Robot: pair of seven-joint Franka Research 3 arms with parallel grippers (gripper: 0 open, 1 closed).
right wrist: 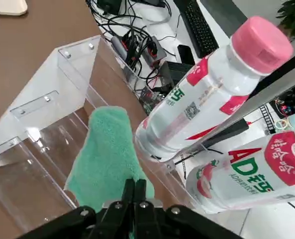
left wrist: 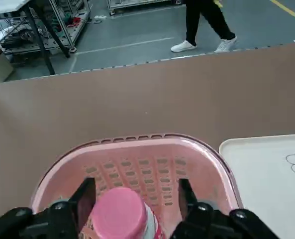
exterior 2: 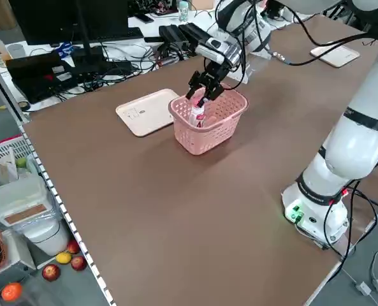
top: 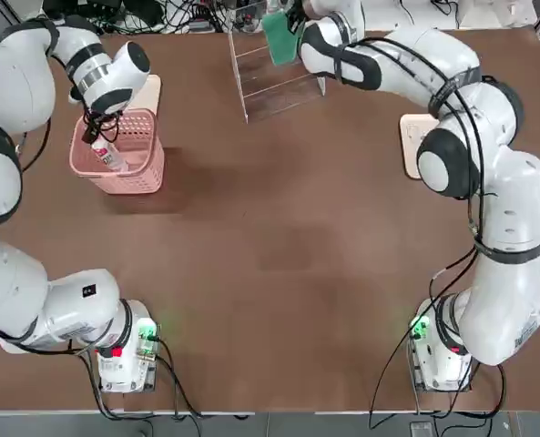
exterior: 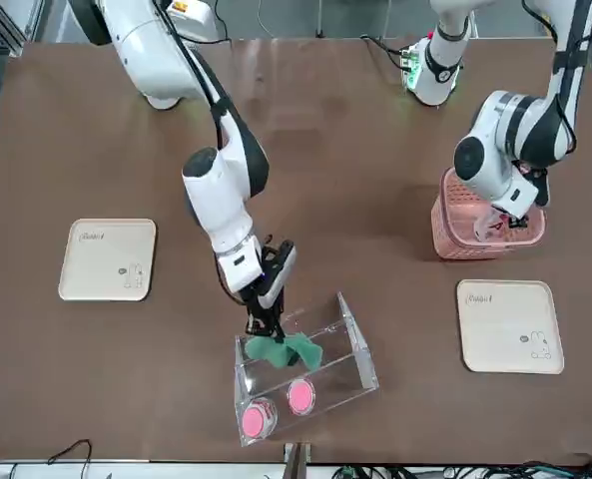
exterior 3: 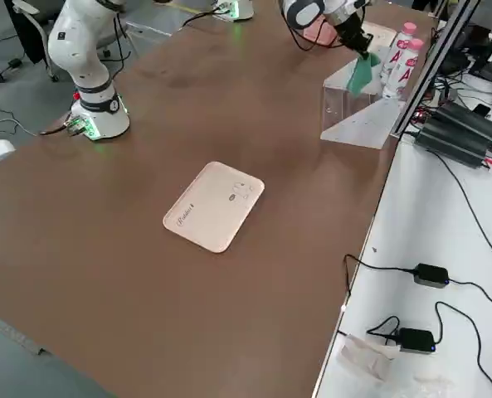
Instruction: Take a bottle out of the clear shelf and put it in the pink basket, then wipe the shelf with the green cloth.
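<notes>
Straddling the bottle (left wrist: 121,216) with parted jaws, the left gripper (left wrist: 135,199) hangs over the pink basket (top: 117,157), where the bottle lies at a steep slant, cap end propped up. The right gripper (exterior: 263,321) is clamped on the green cloth (exterior: 286,348), which dangles into the clear shelf (exterior: 305,374); two bottles remain there. Wiping looks about to begin: the cloth needs pressing onto a tier and sweeping across
</notes>
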